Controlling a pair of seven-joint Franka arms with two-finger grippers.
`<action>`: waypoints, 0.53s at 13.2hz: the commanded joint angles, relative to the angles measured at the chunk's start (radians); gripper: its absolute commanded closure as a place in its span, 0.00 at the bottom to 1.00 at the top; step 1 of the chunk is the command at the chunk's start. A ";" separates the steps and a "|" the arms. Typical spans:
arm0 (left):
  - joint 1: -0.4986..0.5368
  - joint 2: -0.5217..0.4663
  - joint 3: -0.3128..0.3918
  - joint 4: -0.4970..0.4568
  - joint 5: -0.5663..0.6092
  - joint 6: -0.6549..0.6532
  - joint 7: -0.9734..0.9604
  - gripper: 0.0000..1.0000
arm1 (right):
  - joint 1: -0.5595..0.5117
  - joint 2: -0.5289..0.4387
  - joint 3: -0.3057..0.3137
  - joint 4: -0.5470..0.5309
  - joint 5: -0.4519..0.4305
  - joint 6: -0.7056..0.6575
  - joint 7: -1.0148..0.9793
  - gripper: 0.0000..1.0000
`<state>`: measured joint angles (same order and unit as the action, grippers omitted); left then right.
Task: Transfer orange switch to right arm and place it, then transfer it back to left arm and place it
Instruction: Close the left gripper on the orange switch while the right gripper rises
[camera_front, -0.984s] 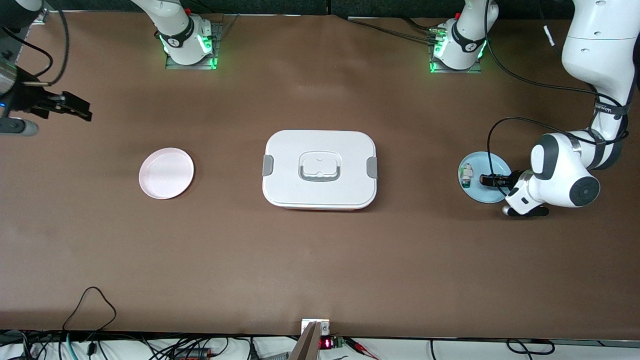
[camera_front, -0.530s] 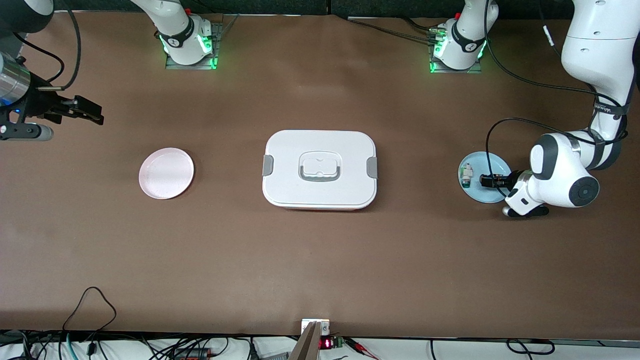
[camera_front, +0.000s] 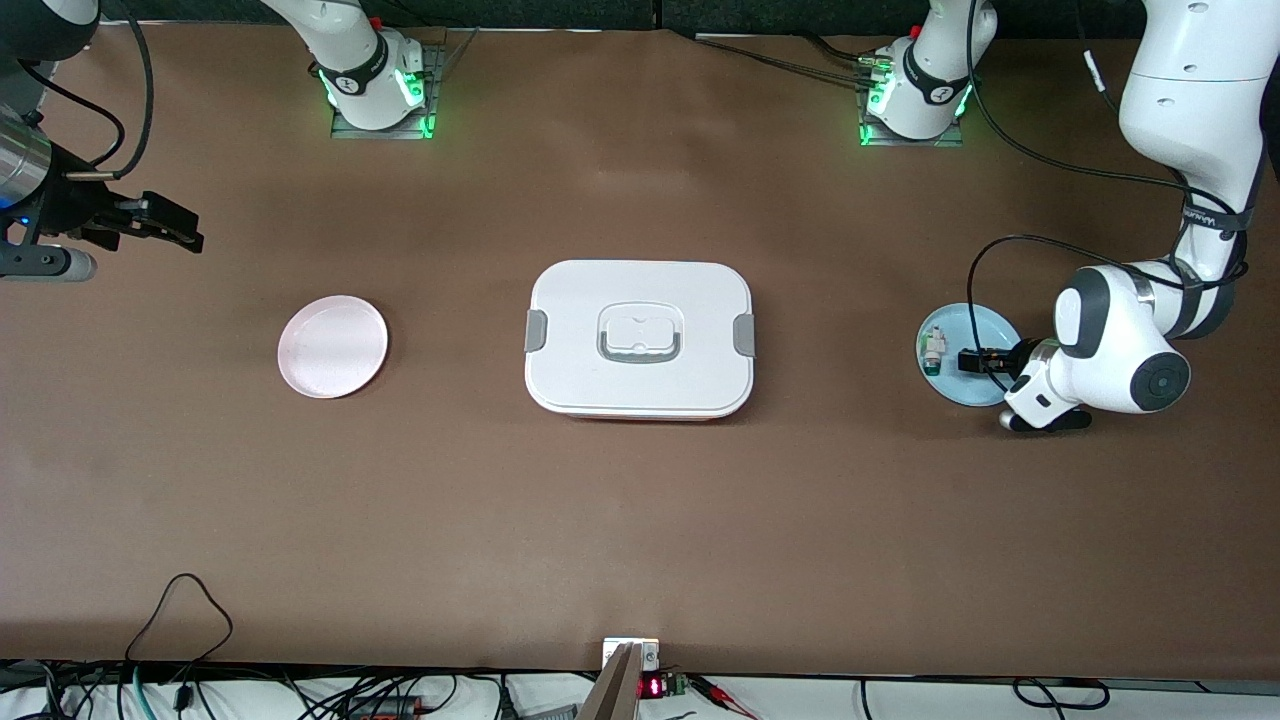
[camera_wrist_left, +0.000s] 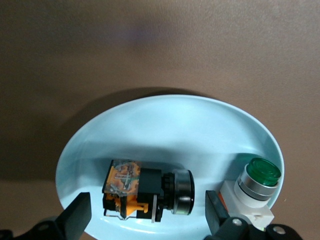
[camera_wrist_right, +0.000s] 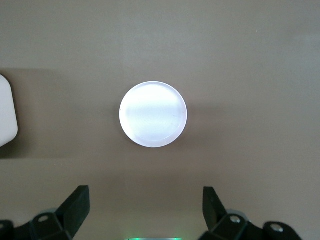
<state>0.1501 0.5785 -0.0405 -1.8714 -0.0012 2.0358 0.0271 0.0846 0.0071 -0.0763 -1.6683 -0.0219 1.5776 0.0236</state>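
Drifted slightly: right gripper (camera_front: 165, 225), fingers wide apart and empty, up in the air at the right arm's end of the table. Next, pink plate (camera_front: 333, 346), bare. Mid-table, box (camera_front: 640, 338), lid on. Then blue plate (camera_front: 968, 354) carrying white-and-green component (camera_front: 934, 348) and orange switch (camera_front: 975, 360). Shifted a touch over that plate: left gripper (camera_wrist_left: 145, 215), fingers spread wide either side of the switch, not clamped.
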 joint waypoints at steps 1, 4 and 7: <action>0.005 0.003 -0.004 -0.009 -0.005 0.014 0.016 0.09 | 0.004 0.013 -0.002 0.013 0.020 -0.002 -0.011 0.00; 0.006 0.003 -0.004 -0.009 -0.008 0.012 0.017 0.44 | 0.015 0.030 0.006 0.013 0.034 -0.001 -0.010 0.00; 0.006 -0.002 -0.005 -0.009 -0.014 0.006 0.016 0.69 | 0.015 0.054 0.006 0.013 0.092 0.005 -0.010 0.00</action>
<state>0.1502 0.5822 -0.0405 -1.8765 -0.0012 2.0387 0.0276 0.0977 0.0455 -0.0682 -1.6684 0.0320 1.5794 0.0219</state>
